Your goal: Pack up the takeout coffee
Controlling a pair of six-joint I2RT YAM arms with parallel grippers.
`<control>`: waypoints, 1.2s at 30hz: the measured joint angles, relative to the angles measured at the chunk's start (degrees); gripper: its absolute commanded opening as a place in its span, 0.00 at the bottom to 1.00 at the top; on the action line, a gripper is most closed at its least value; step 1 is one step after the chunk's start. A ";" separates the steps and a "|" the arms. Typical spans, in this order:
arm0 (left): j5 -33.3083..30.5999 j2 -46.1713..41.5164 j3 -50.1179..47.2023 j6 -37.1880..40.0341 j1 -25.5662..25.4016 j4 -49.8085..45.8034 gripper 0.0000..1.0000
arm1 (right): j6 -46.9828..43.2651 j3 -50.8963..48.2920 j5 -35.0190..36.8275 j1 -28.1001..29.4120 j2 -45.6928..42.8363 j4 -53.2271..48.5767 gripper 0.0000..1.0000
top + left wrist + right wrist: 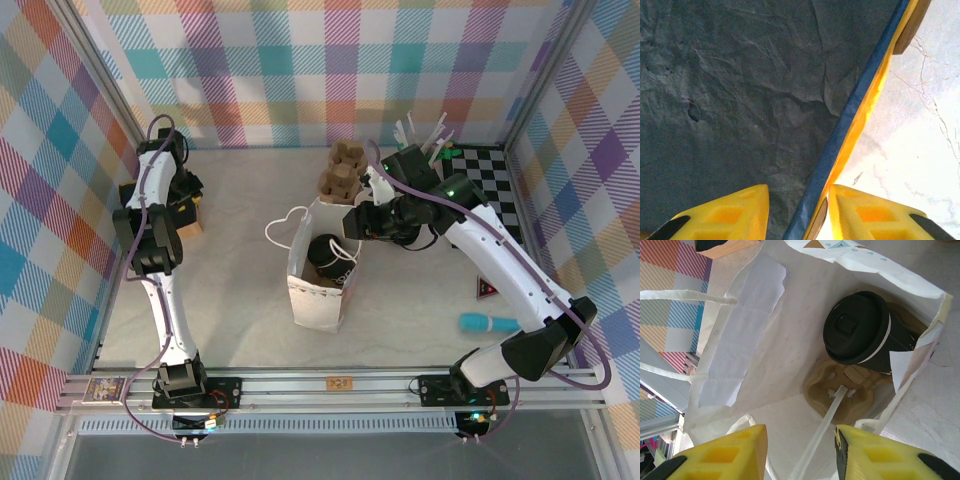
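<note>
The takeout coffee, a dark cup with a round black lid, leans tilted in a brown pulp carrier at the bottom of the white paper bag. In the top view the cup shows through the mouth of the bag. My right gripper hovers open over the bag's mouth. A thin white straw runs between its fingers down to the carrier, touching neither tip. My left gripper is at the far left, open, straddling a blue-and-yellow edge.
A dark crumpled surface lies under the left fingers. Stacked brown carriers stand behind the bag. White straws and a checkered mat are at the back right. A teal object lies near the front right.
</note>
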 measured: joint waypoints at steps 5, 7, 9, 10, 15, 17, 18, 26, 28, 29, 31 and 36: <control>-0.22 0.44 0.90 0.02 0.00 -0.02 0.36 | 0.22 0.00 0.00 0.00 0.11 0.04 0.41; -0.50 0.44 1.07 0.02 0.00 -0.02 0.35 | 0.26 0.00 0.00 0.00 0.33 0.13 0.41; -0.63 0.44 1.09 0.04 0.00 -0.04 0.35 | 0.42 0.00 0.02 0.00 0.59 0.42 0.41; -0.66 0.46 1.09 0.04 0.00 -0.07 0.35 | 0.48 0.00 0.00 0.00 0.74 0.44 0.41; -1.05 0.90 1.09 0.09 0.00 -0.09 0.33 | 0.70 0.26 0.22 0.00 1.03 0.39 0.41; -1.07 1.20 1.09 0.15 0.00 -0.11 0.33 | 0.85 0.63 0.48 0.00 1.09 0.42 0.41; -1.07 1.33 1.09 0.24 0.00 -0.15 0.33 | 0.90 0.79 0.55 0.00 1.09 0.42 0.41; -1.05 1.75 1.09 0.28 0.00 -0.17 0.33 | 1.11 1.16 1.09 0.00 1.09 0.42 0.41; -1.07 1.75 1.09 0.28 0.00 -0.17 0.33 | 1.18 1.16 1.09 0.00 1.09 0.42 0.41; -1.07 1.75 1.09 0.31 0.00 -0.17 0.32 | 1.29 1.16 1.09 0.00 1.09 0.42 0.41; -1.09 1.77 1.09 0.31 0.00 -0.17 0.31 | 1.31 1.16 1.09 0.00 1.09 0.42 0.41; -1.38 1.84 0.59 0.66 0.00 -0.13 0.30 | 1.36 1.16 1.11 0.00 1.09 0.44 0.41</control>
